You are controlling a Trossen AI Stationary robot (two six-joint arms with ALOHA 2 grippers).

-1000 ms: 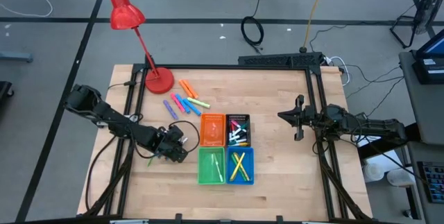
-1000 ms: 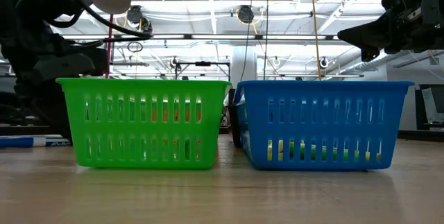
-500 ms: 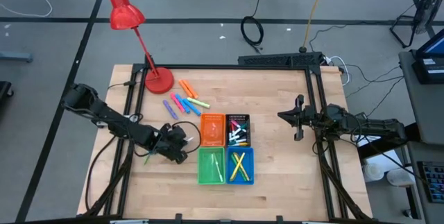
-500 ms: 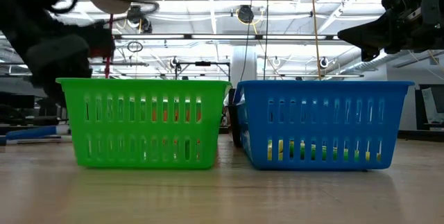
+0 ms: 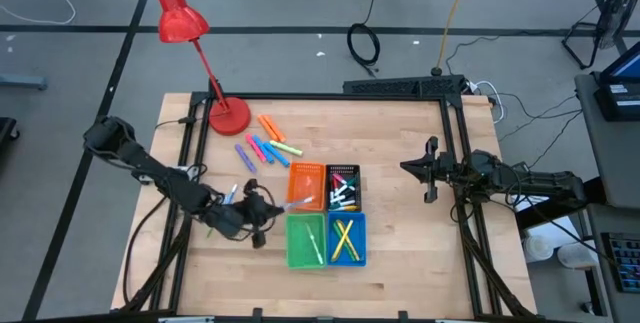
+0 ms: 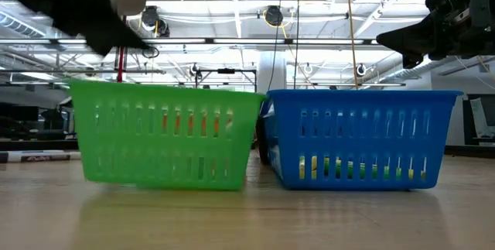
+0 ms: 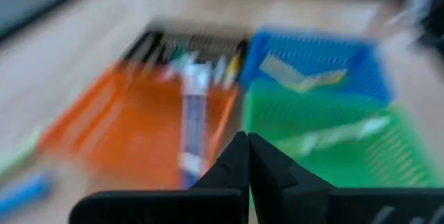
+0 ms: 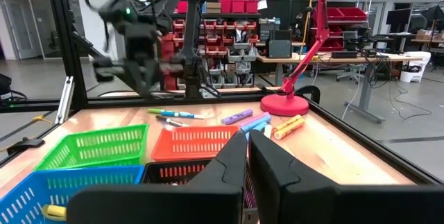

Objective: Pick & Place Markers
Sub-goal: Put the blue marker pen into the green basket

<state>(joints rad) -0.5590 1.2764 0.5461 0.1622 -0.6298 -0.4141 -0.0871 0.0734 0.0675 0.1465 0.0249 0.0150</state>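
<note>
Since 1.0 s ago, the left gripper (image 5: 268,209) has been carried from beside the green bin (image 5: 305,240) toward the orange bin (image 5: 306,187); its fingers (image 7: 236,165) are seen pressed together, and a white-and-blue marker (image 7: 193,123) lies just ahead of them, though whether it is gripped cannot be told. 7 loose markers (image 5: 266,146) are shown on the table (image 5: 400,143) near the red lamp (image 5: 228,115). The right gripper (image 5: 428,170) is held well apart at the right, fingers closed on nothing. Yellow markers (image 5: 344,239) lie in the blue bin (image 5: 360,225).
</note>
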